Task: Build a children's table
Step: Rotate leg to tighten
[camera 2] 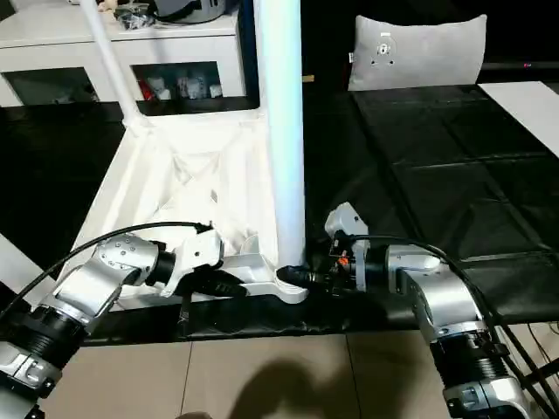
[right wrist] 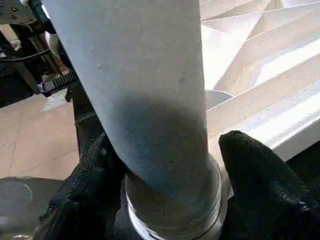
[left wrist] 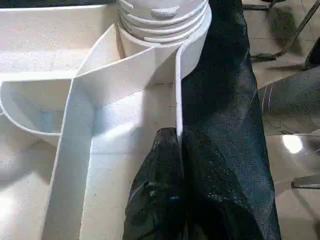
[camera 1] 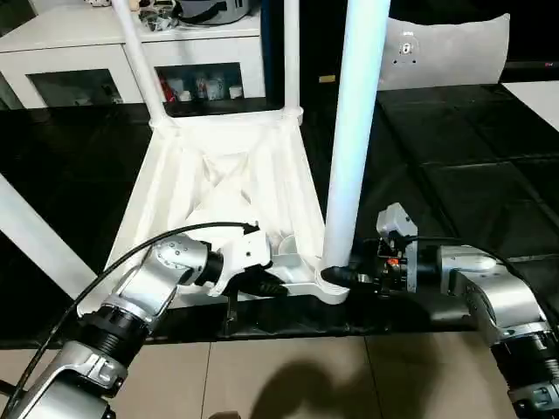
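The children's table lies upside down on a black mat, its ribbed underside (camera 1: 223, 188) facing up. Two white legs (camera 1: 140, 61) stand in the far corners. A third leg (camera 1: 354, 131) rises upright from the near right corner socket. Another white leg (camera 1: 35, 236) slants across the left edge. My right gripper (camera 1: 336, 278) is shut on the base of the near right leg (right wrist: 150, 100), one black finger (right wrist: 260, 195) on each side of it. My left gripper (left wrist: 177, 137) is shut on the thin near rim (left wrist: 178, 90) of the table top, just left of that socket.
A white low cabinet with glass doors (camera 1: 87, 44) stands behind the table top. A grey cushion (camera 1: 445, 52) leans at the back right. The black mat (camera 1: 454, 175) stretches to the right. Tiled floor (camera 1: 288, 375) lies in front of the mat's near edge.
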